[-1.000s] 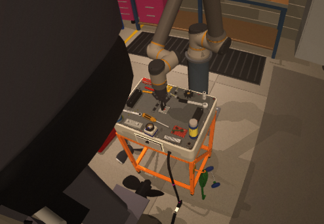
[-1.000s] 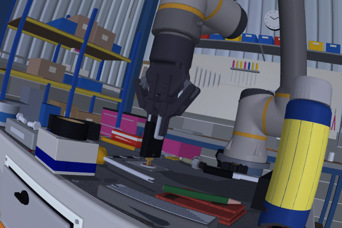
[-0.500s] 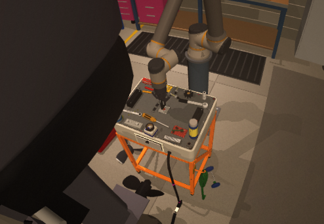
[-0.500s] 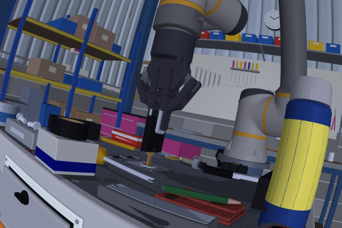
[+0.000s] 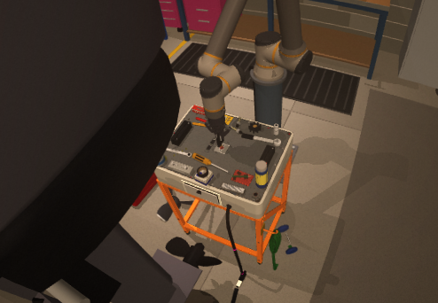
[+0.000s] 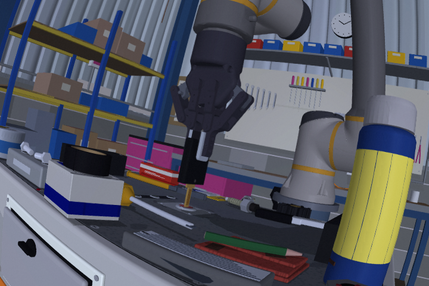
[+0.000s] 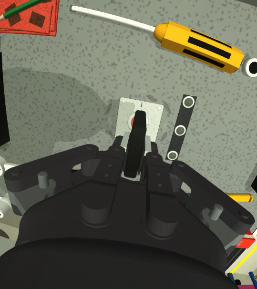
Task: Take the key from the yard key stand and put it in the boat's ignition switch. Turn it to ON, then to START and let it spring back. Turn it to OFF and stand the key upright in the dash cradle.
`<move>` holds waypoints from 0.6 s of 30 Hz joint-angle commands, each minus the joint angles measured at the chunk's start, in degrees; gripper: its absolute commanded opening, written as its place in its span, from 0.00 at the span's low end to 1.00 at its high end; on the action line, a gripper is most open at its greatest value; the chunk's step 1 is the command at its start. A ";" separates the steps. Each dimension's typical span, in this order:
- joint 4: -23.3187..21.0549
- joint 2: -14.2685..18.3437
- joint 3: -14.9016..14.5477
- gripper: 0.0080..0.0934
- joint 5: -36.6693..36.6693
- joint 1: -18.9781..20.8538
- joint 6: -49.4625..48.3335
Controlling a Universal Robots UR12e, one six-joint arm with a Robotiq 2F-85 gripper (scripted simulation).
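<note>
The key (image 6: pixel 192 167) has a black head and a brass blade. It hangs upright in my closed gripper (image 6: pixel 199 153), clamped by its head. The blade's tip stands at the red centre of the ignition switch (image 6: pixel 186 207), a small square grey plate in the middle of the dash top. In the wrist camera the key's head (image 7: pixel 136 143) covers part of the switch (image 7: pixel 138 120). A black strip with three ringed holes (image 7: pixel 180 129) lies just right of the switch. I cannot tell how deep the blade sits in the switch.
Behind the dash stand the arm's base (image 5: pixel 268 90), a floor mat and a workbench. On the dash lie a yellow screwdriver (image 7: pixel 199 48), a ratchet (image 5: pixel 259 138), a yellow-and-blue can (image 6: pixel 373 202), a pencil on red pads (image 6: pixel 252 249) and a white-and-blue box (image 6: pixel 82 192).
</note>
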 commanded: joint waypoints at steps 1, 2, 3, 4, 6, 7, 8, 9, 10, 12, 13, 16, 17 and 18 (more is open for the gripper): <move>0.03 -0.07 -0.06 0.00 0.00 0.00 0.00; 0.09 -0.11 -0.08 0.00 0.00 0.00 0.00; 0.15 -0.15 -0.10 0.00 0.00 0.00 0.00; 0.21 -0.19 -0.12 0.00 0.00 0.00 0.00; 0.32 -0.27 -0.15 0.00 0.00 0.00 0.00; 0.37 -0.31 -0.17 0.00 0.00 0.00 0.00; 0.42 -0.34 -0.18 0.00 0.00 0.00 0.00; 0.47 -0.37 -0.19 0.00 0.00 0.00 0.00; 0.51 -0.40 -0.21 0.00 0.00 0.00 0.00; 0.59 -0.46 -0.23 0.00 0.00 0.00 0.00; 0.63 -0.48 -0.24 0.00 0.00 0.00 0.00; 0.72 -0.55 -0.27 0.00 0.00 0.00 0.00; 0.75 -0.57 -0.28 0.00 0.00 0.00 0.00; 0.77 -0.58 -0.29 0.00 0.00 0.00 0.00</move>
